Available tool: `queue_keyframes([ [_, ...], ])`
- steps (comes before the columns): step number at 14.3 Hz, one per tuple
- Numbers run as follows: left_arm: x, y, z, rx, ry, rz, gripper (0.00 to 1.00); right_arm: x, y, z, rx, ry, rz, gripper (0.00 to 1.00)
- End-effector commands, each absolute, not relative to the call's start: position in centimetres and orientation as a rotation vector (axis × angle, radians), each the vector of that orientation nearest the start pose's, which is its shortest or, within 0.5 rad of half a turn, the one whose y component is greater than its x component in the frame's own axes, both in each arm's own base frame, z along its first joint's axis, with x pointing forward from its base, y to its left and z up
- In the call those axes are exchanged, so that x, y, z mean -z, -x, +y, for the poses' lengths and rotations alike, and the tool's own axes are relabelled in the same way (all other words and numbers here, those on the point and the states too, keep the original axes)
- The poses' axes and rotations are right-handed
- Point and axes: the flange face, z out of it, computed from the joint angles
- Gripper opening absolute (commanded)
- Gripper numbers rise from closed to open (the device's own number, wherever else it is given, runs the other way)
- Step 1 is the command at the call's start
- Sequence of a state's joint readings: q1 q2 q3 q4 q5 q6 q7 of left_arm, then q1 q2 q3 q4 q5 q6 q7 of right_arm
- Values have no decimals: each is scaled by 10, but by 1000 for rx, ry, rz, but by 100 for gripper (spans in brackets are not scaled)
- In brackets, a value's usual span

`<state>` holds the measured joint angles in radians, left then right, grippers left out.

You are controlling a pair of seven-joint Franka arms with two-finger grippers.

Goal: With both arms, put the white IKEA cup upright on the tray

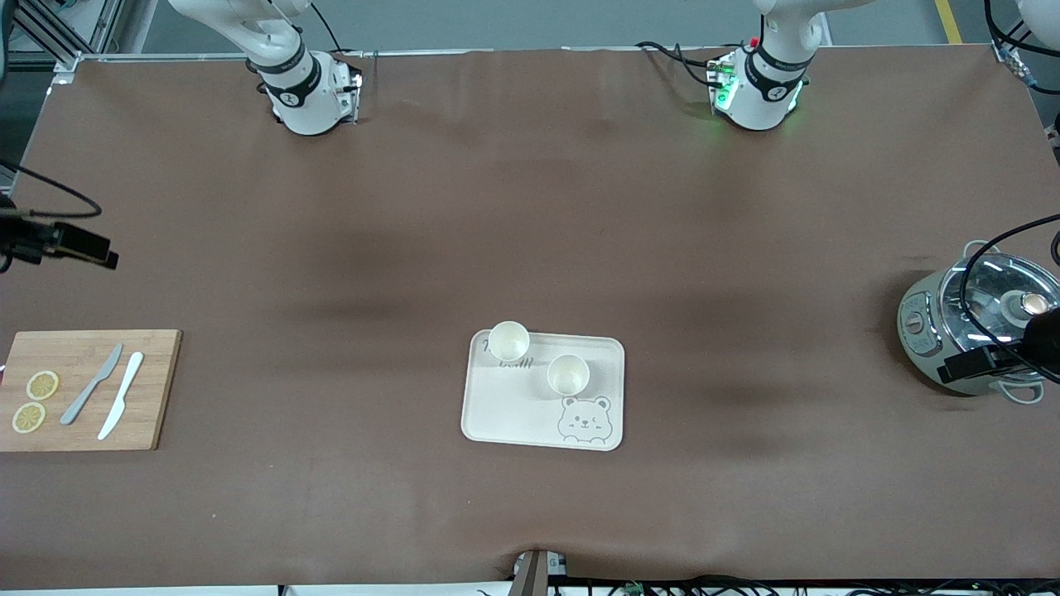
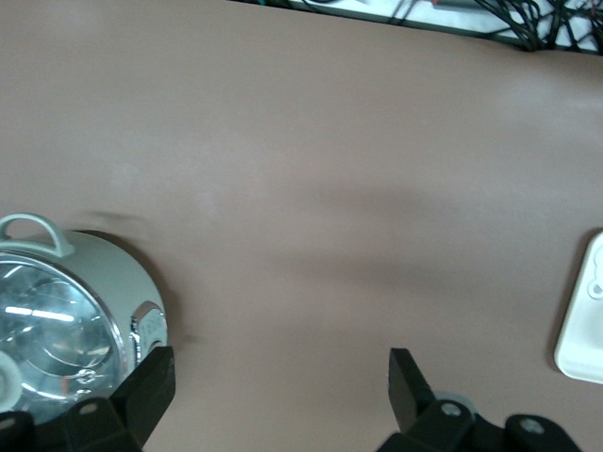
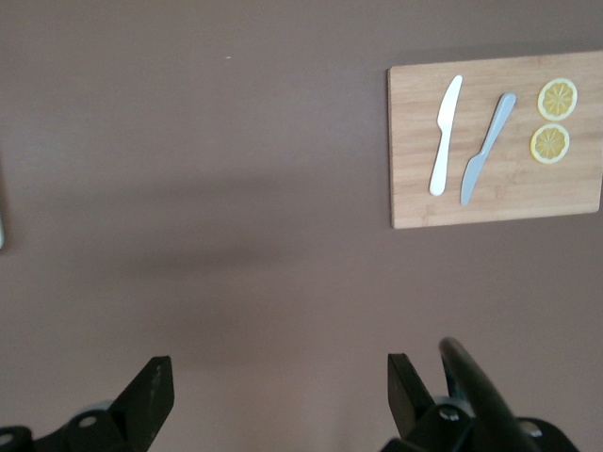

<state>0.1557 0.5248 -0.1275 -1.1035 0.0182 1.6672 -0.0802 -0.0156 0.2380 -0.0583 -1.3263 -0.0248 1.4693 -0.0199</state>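
The cream tray (image 1: pixel 505 414) with a grey bear drawing lies in the middle of the table. Two white cups stand upright on it, mouths up. One cup (image 1: pixel 508 340) is at the tray's corner farthest from the front camera, toward the right arm's end. The other cup (image 1: pixel 568 374) stands near the tray's middle, just above the bear. My left gripper (image 2: pixel 280 381) hangs open over bare table beside the cooker (image 2: pixel 66 311), with nothing in it; the tray's edge (image 2: pixel 584 330) shows farther off. My right gripper (image 3: pixel 280 386) hangs open and empty over bare table near the cutting board (image 3: pixel 509 193).
A silver cooker with a glass lid (image 1: pixel 977 319) sits at the left arm's end of the table. A wooden cutting board (image 1: pixel 149 389) at the right arm's end carries a grey knife (image 1: pixel 91 385), a white knife (image 1: pixel 122 396) and two lemon slices (image 1: pixel 41 385).
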Motion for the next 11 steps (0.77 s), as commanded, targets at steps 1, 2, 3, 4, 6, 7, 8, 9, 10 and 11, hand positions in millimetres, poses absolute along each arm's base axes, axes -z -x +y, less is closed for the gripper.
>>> queue_keyframes([
  [1,-526,-704,14,41,3195,-127,100,-595,-594,-44,-131,3179,35,100],
  [2,-525,-704,0,38,3194,-97,100,-598,-592,-43,-128,3179,33,100],
  [3,-515,-705,-6,9,3193,-84,100,-598,-592,-43,-131,3179,33,100],
  [4,-508,-705,-16,-13,3181,-56,100,-596,-593,-44,-128,3179,35,100],
  [6,-503,-702,-31,-43,3148,-12,100,-596,-593,-44,-123,3180,35,100],
  [7,-498,-701,-36,-64,3145,-1,100,-596,-593,-44,-126,3178,38,100],
  [8,-494,-700,-40,-76,3143,12,100,-596,-593,-44,-126,3178,38,100],
  [9,-494,-700,-46,-78,3139,24,100,-595,-593,-43,-125,3175,37,100],
  [10,-494,-700,-47,-77,3133,28,100,-595,-593,-42,-126,3163,37,100],
  [11,-494,-700,-47,-76,3130,26,100,-594,-593,-41,-128,3158,37,100],
])
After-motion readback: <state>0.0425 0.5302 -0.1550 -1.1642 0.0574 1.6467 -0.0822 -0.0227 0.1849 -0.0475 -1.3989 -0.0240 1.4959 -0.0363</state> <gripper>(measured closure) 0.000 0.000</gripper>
